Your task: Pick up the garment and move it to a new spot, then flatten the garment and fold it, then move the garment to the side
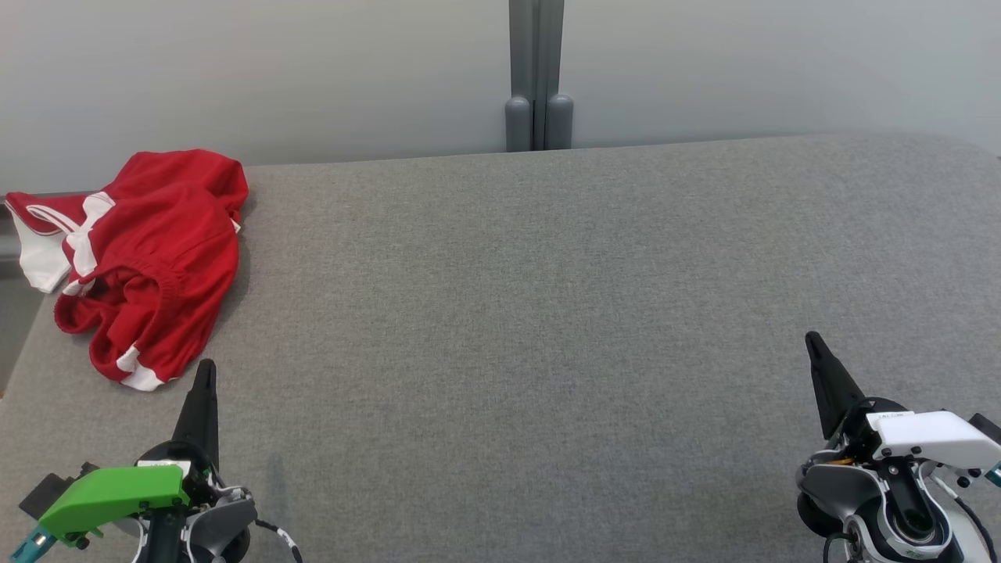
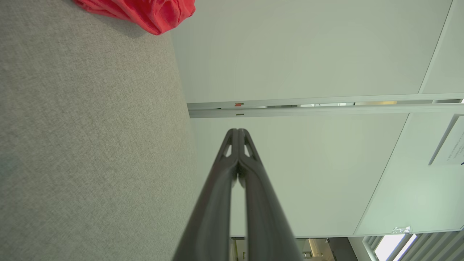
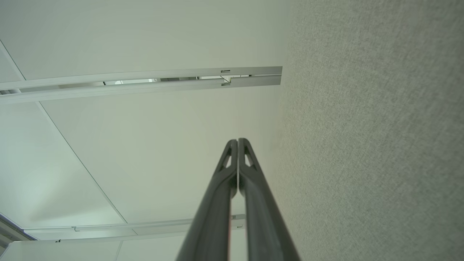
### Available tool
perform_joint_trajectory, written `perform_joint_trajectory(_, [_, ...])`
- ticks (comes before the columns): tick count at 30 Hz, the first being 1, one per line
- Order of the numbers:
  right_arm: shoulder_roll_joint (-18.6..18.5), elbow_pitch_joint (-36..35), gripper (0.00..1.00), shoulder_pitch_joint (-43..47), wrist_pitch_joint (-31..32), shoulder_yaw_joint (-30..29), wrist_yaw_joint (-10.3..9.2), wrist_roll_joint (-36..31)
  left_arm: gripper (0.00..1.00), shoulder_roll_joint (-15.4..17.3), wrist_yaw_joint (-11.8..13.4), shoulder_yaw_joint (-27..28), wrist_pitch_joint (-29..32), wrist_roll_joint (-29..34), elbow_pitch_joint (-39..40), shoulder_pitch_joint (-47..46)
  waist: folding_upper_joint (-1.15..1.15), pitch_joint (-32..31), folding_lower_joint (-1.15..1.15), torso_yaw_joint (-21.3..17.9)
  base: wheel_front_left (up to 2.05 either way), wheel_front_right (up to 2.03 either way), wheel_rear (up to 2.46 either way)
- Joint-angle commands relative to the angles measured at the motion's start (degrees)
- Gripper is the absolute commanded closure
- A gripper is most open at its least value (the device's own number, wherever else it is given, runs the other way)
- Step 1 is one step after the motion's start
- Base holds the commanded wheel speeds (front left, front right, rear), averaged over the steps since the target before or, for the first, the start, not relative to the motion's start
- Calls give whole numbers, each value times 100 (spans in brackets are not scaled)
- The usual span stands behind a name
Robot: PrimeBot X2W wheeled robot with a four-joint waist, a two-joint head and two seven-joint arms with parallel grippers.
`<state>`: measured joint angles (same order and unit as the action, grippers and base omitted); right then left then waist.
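Head view, red garment (image 1: 148,258) crumpled at table (image 1: 547,313) far-left corner, left tool (image 1: 206,369) and right tool (image 1: 812,342) pinched together, empty

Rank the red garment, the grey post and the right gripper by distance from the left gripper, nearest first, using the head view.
1. Red garment: just beyond the left gripper, at the left edge of the grey surface.
2. Grey post, back centre.
3. Right gripper, far right.

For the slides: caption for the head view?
Crumpled red garment at far left of grey fabric surface; left gripper and right gripper shut, empty, at the near edge.
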<state>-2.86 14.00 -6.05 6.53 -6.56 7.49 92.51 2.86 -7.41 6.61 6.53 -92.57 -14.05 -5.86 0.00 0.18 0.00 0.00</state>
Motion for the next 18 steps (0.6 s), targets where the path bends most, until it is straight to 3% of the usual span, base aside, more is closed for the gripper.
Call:
perform_joint_trajectory(1, [-6,6,100,-38,7,3,0,-21,100,6,-35,2,13,32,9,-76,0,0,0,0,0,0,0])
perform_joint_trajectory(18, [-6,6,100,-38,7,3,0,-21,100,6,-35,2,13,32,9,-76,0,0,0,0,0,0,0])
